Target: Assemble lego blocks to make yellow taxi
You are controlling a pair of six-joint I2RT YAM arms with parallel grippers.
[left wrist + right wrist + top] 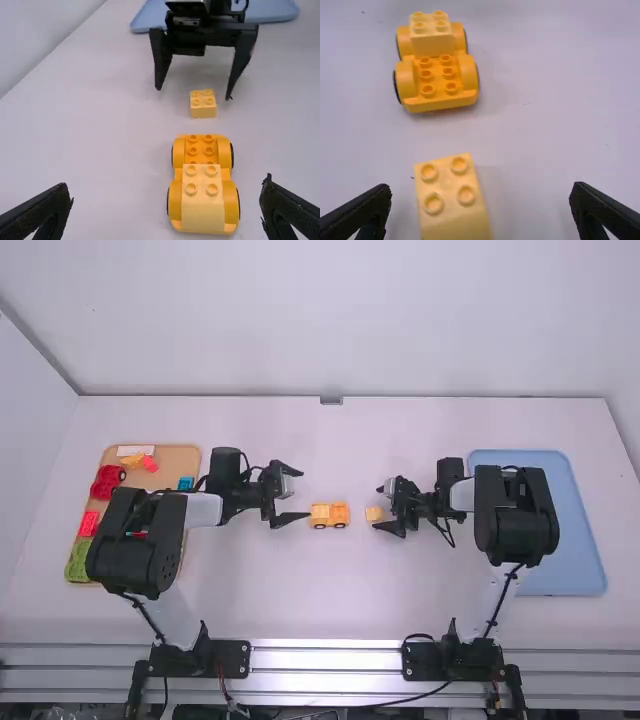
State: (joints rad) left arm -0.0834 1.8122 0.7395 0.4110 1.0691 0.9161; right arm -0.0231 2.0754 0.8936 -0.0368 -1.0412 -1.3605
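Note:
Near the table's middle, my left gripper (291, 496) stands open just left of the orange wheeled base (330, 515). In the left wrist view my left gripper (167, 207) has its fingers either side of the base, touching nothing. A pale yellow block (202, 192) is mounted on the near end of the base (194, 150); studs show at the other end. My right gripper (385, 508) is open beside a loose pale yellow block (374, 514). In the right wrist view this loose block (451, 200) lies between the spread fingers of my right gripper (480, 202), nearer one of them.
At the left, a tan tray (190, 455) holds a red vehicle (107, 481), a green piece (78, 562), a blue block (186, 483) and several other pieces. A light blue tray (585, 540) lies at the right, partly under the right arm.

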